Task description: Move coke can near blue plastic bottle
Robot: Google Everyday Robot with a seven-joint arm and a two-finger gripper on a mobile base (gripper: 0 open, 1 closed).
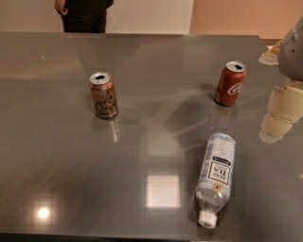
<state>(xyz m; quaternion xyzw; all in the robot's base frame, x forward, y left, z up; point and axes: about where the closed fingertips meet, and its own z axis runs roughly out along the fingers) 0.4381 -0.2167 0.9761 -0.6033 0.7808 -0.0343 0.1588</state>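
Observation:
The red coke can (230,83) stands upright on the grey table (57,156) at the back right, with an opened silver top. The blue plastic bottle (215,177) lies on its side in front of it, white cap towards the near edge and label facing up. My gripper (280,113) hangs at the right edge of the view, to the right of the coke can and a little nearer. It is apart from the can and holds nothing that I can see.
A brown-orange can (103,95) with dark swirly lettering stands upright at the left middle of the table. A person in dark clothes (84,14) stands behind the far edge. Ceiling lights glare on the tabletop near the front.

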